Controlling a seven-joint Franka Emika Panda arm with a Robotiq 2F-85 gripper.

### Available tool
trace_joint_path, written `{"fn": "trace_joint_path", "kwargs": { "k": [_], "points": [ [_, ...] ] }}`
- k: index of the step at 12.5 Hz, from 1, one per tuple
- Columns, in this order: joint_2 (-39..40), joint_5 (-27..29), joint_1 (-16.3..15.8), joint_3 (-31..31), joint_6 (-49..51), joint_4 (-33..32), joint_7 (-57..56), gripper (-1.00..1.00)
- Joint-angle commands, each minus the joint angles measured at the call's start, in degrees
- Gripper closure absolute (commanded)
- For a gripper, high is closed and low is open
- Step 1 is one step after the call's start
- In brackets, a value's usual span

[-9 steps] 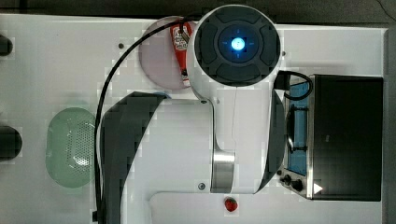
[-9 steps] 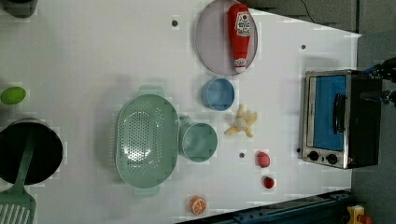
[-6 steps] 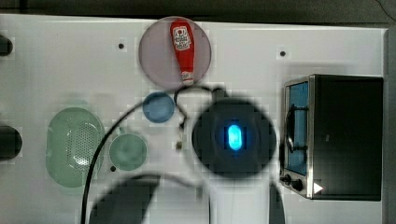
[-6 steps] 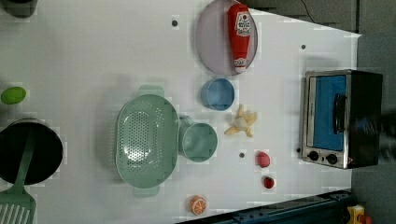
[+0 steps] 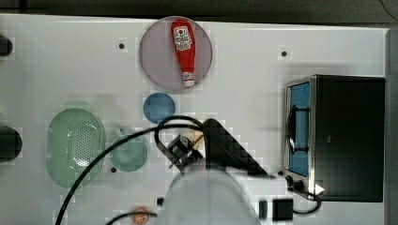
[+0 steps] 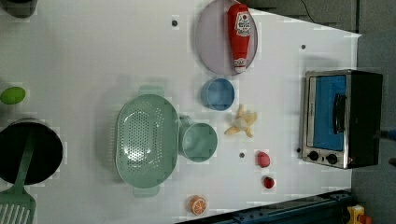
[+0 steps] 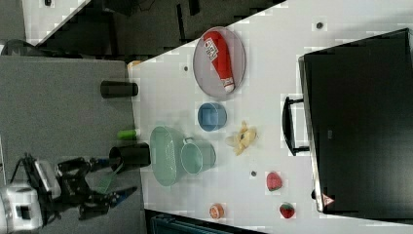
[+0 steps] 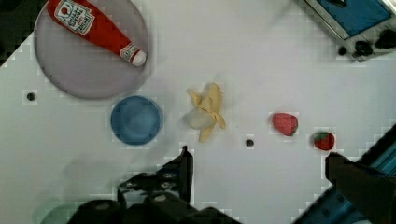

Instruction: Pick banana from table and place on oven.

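Note:
The banana (image 8: pixel 206 112), small, pale yellow and half peeled, lies on the white table (image 5: pixel 244 93) between the blue bowl and the oven; it also appears in the left view (image 6: pixel 241 123) and the right view (image 7: pixel 242 137). In the top view my arm covers most of the banana (image 5: pixel 197 139). My gripper (image 8: pixel 259 163) hovers above the table beside the banana, open, its dark fingers (image 8: pixel 185 164) wide apart with nothing between them. The oven (image 5: pixel 335 136), with its black top and blue glass door, stands at the top view's right, closed (image 6: pixel 341 119).
A red ketchup bottle (image 5: pixel 183 47) lies on a grey plate (image 5: pixel 155 65). Near the banana are a blue bowl (image 5: pixel 159 108), a green cup (image 5: pixel 128 153) and a green colander (image 5: pixel 75 146). A red fruit (image 6: pixel 263 159), a strawberry (image 6: pixel 268 182) and an orange slice (image 6: pixel 198 205) lie toward the front edge.
In the top view my arm has swung from over the plate down to the middle of the table, above the banana, uncovering the ketchup bottle. Nothing on the table has moved.

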State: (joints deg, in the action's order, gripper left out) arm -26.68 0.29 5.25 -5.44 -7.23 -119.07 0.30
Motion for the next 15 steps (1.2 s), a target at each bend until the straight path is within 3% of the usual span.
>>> {"fn": "trace_joint_path", "kwargs": {
  "k": [1, 10, 15],
  "points": [
    [7.94, 0.57, 0.64, 1.04, -5.32, -5.02, -1.12, -1.00],
    [29.05, 0.56, 0.51, 0.47, -41.97, -18.75, -1.11, -1.00],
    [38.45, 0.56, -0.29, -0.07, -50.95, -21.04, -1.02, -1.00]
  ]
}}
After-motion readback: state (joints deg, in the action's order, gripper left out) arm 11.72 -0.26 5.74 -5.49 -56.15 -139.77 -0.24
